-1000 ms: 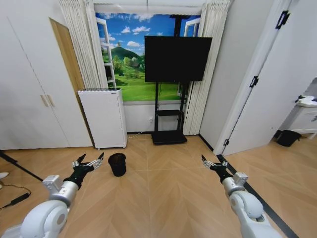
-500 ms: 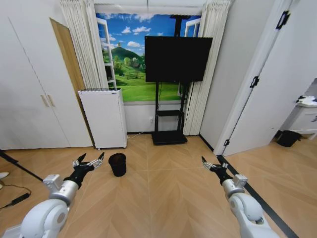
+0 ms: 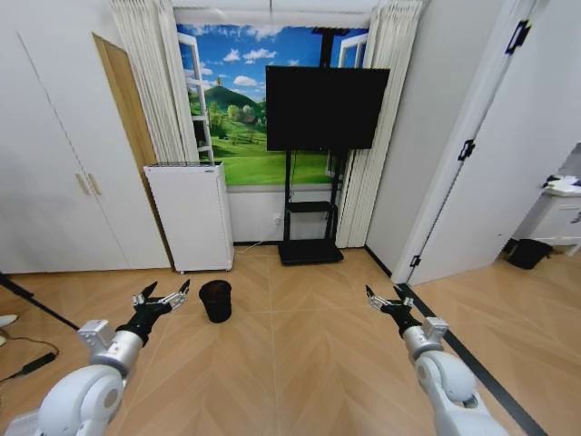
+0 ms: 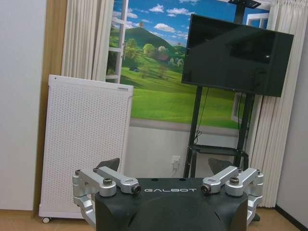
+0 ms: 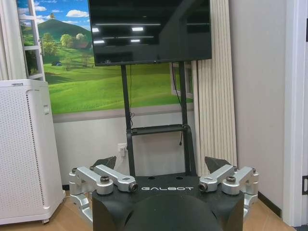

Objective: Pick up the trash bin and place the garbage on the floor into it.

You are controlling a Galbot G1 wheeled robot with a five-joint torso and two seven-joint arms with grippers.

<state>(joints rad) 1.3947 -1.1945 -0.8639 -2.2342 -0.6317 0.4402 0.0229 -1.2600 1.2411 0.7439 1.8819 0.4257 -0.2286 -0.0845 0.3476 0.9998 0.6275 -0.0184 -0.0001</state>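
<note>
The trash bin [image 3: 215,301], a small round black mesh basket, stands upright on the wooden floor ahead and left of centre. My left gripper [image 3: 163,295] hovers open just left of it, a short gap away, nothing between its fingers. My right gripper [image 3: 381,302] is held open over bare floor well to the right of the bin. The left wrist view has the left gripper [image 4: 164,166] with its jaws spread wide, and the right wrist view has the right gripper [image 5: 161,162] the same way. The garbage is out of view.
A tall white perforated appliance [image 3: 191,215] stands against the wall behind the bin. A black TV on a stand [image 3: 325,107] is at the back centre. A black cable [image 3: 27,365] lies on the floor at far left. An open doorway [image 3: 536,227] is at right.
My right gripper has edged slightly to the left. The left arm and the bin have stayed put.
</note>
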